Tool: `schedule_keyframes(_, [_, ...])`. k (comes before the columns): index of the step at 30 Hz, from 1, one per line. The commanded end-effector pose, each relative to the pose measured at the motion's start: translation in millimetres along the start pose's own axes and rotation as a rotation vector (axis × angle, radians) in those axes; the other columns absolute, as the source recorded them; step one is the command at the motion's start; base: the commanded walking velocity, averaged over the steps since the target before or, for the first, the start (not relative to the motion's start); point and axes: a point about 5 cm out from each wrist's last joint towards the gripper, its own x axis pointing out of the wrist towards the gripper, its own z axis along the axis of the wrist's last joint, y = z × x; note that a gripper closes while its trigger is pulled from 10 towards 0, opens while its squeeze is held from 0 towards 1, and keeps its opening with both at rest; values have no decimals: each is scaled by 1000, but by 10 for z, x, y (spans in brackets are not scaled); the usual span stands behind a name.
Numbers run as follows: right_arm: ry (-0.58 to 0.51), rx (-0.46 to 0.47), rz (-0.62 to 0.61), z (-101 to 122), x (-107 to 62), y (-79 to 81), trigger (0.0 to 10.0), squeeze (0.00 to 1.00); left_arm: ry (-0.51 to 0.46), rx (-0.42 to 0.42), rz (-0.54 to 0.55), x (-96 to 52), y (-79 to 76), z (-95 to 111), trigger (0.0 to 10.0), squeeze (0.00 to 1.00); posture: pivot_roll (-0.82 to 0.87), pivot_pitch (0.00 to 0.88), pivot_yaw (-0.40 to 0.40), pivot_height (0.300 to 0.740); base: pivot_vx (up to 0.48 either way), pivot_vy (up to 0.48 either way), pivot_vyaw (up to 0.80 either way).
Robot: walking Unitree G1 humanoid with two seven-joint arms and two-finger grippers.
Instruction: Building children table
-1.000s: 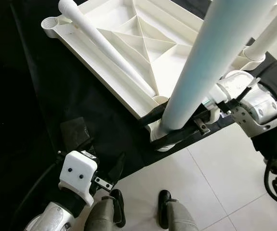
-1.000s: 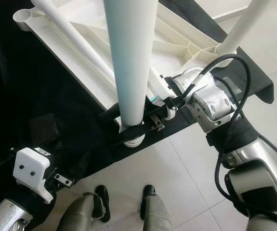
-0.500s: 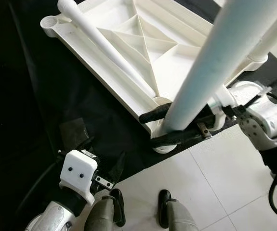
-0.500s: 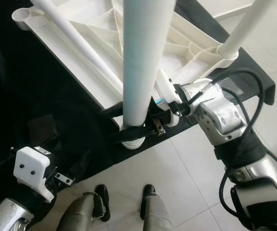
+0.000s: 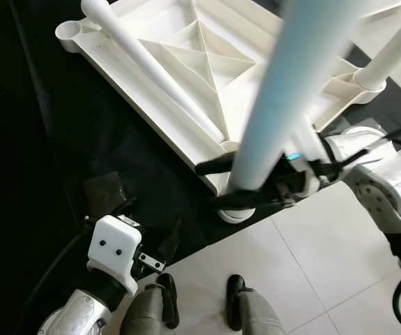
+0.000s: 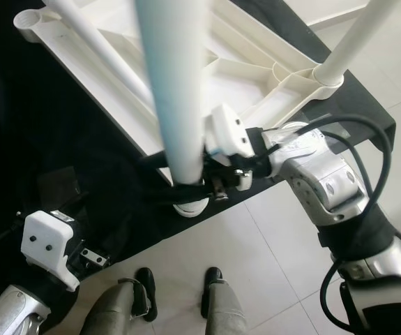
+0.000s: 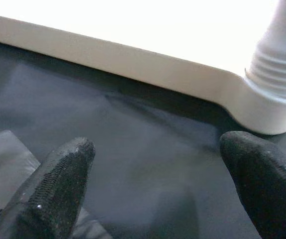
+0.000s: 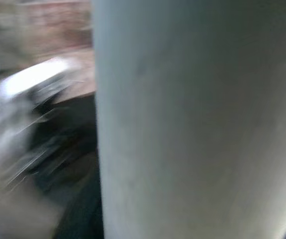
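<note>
White plastic tabletop (image 5: 207,63) upside down on a table covered with black cloth (image 5: 102,139) above the tiled floor (image 5: 305,258), ribbed underside up. Two legs upright in corner sockets: a far leg (image 5: 395,52) at the right-hand corner, and a near leg (image 5: 284,105) rising from the corner closest to the robot. Third leg (image 5: 151,70) loose, lying across the underside, one end near the empty socket (image 5: 67,29) at the far left corner. By the look of things roughly halfway: near leg probably being screwed home, loose leg yet to be fitted, fourth corner out of view, tabletop yet to be turned over.

Right hand (image 6: 186,178) clamped round the base of the near leg just above its socket, black fingers wrapped on either side, wrist rolled as if mid-twist; blurred pale tube up close in the right wrist view. Left hand (image 7: 157,184) low over the cloth near the tabletop's edge, fingers (image 7: 65,174) spread well apart, gripping nothing, threaded leg base (image 7: 277,74) just beyond one fingertip.
</note>
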Motion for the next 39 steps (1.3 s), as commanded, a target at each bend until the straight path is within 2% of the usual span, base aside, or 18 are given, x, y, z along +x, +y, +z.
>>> schedule_keyframes(1, [318, 183, -489, -641, -244, -30, 10000, 0, 20, 21, 27, -37, 22, -25, 10000, 0, -35, 421, -52, 740, 0, 0, 0])
schedule_keyframes(2, [336, 232, -604, -705, -316, 95, 10000, 0, 20, 41, 47, -38, 60, -21, 10000, 0, -19, 411, -33, 740, 0, 0, 0])
schedule_keyframes(3, [336, 232, -604, -705, -316, 95, 10000, 0, 20, 41, 47, -38, 60, -21, 10000, 0, -19, 411, -33, 740, 0, 0, 0])
schedule_keyframes(5, [247, 295, -717, -748, -233, 286, 10000, 0, 8, 89, 164, -5, 310, 6, 10000, 0, -17, 389, 3, 740, 0, 0, 0])
schedule_keyframes(6, [209, 281, -740, -740, -166, 265, 10000, 0, -9, 117, 208, 24, 455, 46, 10000, 0, -10, 371, 2, 740, 0, 0, 0])
schedule_keyframes(7, [209, 281, -740, -740, -166, 265, 10000, 0, -9, 117, 208, 24, 455, 46, 10000, 0, -10, 371, 2, 740, 0, 0, 0])
schedule_keyframes(9, [177, 251, -759, -738, -103, 201, 10000, 0, -40, 151, 249, 68, 639, 125, 10000, 0, -14, 348, 6, 740, 0, 0, 0])
schedule_keyframes(12, [178, 228, -780, -756, -84, 129, 10000, 0, -70, 193, 248, 122, 757, 212, 10000, 0, -10, 327, 9, 740, 0, 0, 0])
schedule_keyframes(16, [126, 193, -815, -669, -16, 39, 10000, 0, -156, 176, 256, 226, 894, 399, 10000, 0, -11, 288, 16, 740, 0, 0, 0])
schedule_keyframes(20, [68, 145, -790, -547, 85, 32, 10000, 0, -218, 164, 215, 326, 908, 533, 10000, 0, -16, 260, 14, 740, 0, 0, 0])
schedule_keyframes(22, [17, 69, -741, -449, 162, 43, 10000, 0, -253, 135, 166, 399, 881, 611, 10000, 0, -22, 243, 18, 740, 0, 0, 0])
schedule_keyframes(24, [17, 69, -741, -449, 162, 43, 10000, 0, -253, 135, 166, 399, 881, 611, 10000, 0, -22, 243, 18, 740, 0, 0, 0])
schedule_keyframes(26, [20, -22, -746, -459, 142, -76, 10000, 0, -276, 98, 114, 460, 837, 668, 10000, 0, -17, 226, 16, 740, 0, 0, 0])
schedule_keyframes(28, [20, -22, -746, -459, 142, -76, 10000, 0, -276, 98, 114, 460, 837, 668, 10000, 0, -17, 226, 16, 740, 0, 0, 0])
schedule_keyframes(29, [26, -68, -762, -459, 106, -177, 10000, 0, -283, 77, 91, 479, 818, 687, 10000, 0, -20, 217, 15, 740, 0, 0, 0])
schedule_keyframes(30, [26, -68, -762, -459, 106, -177, 10000, 0, -283, 77, 91, 479, 818, 687, 10000, 0, -20, 217, 15, 740, 0, 0, 0])
schedule_keyframes(31, [20, -113, -794, -426, 48, -329, 10000, 0, -287, 51, 64, 500, 799, 697, 10000, 0, -19, 208, 13, 740, 0, 0, 0])
schedule_keyframes(39, [-19, -133, -813, -380, 15, -438, 10000, 0, -278, 10, 25, 521, 738, 661, 10000, 0, -17, 194, 13, 740, 0, 0, 0])
